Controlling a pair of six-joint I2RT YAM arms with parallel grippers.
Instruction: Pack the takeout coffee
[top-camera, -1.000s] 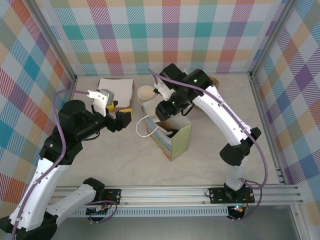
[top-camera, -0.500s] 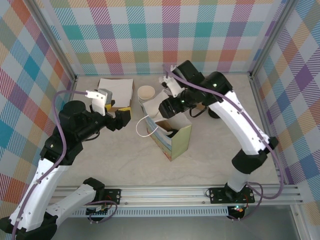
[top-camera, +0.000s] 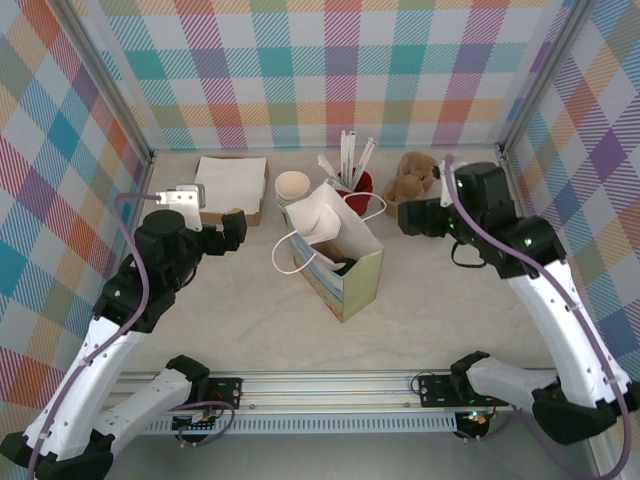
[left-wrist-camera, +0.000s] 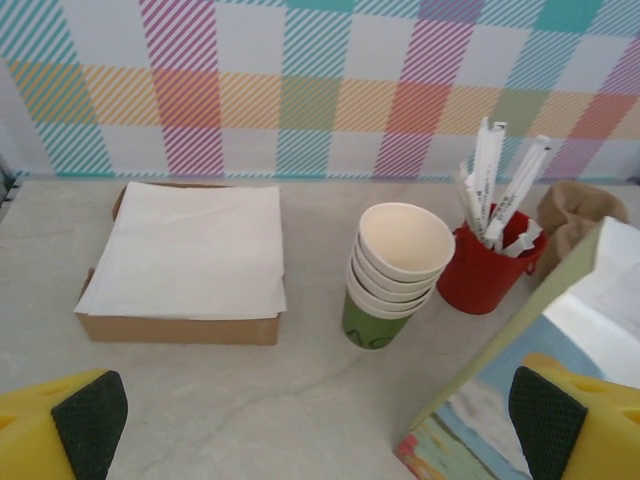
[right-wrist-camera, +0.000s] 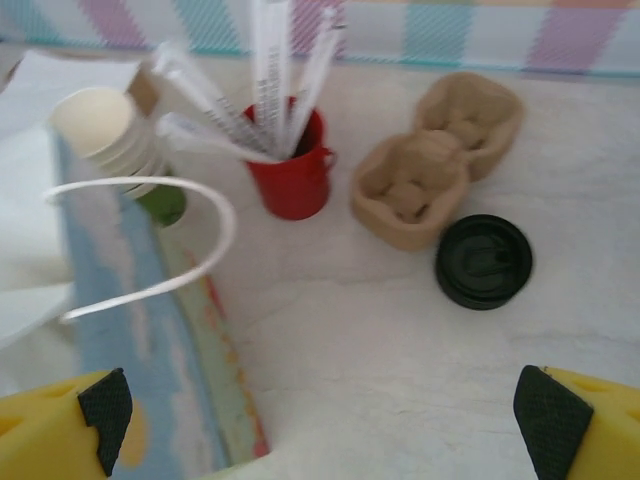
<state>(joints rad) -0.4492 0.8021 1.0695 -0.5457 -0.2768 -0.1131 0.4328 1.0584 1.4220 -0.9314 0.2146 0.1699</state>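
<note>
We list, mid-table, one paper bag (top-camera: 362, 282), upright with its mouth open and a white handle loop hanging to its left. Inside the mouth we make out a dark round shape, which we take for the lid of the takeout coffee (top-camera: 345, 266); the bag walls hide the cup body. The left gripper (left-wrist-camera: 315, 420) has its jaws spread wide with nothing between them, and sits left of the bag, just near of the napkin tray (left-wrist-camera: 180, 260). The right gripper (right-wrist-camera: 325, 420) is likewise spread wide and empty, right of the bag. Along the far wall, left to right, we count the napkin tray, a stack of cream cups (left-wrist-camera: 400, 265) with a green cup at the bottom, a red cup of stirrers (left-wrist-camera: 487, 275) and a brown moulded carrier (right-wrist-camera: 435, 175). A loose black lid (right-wrist-camera: 484, 261) lies flat on the table (left-wrist-camera: 250, 400), just near of the carrier.
</note>
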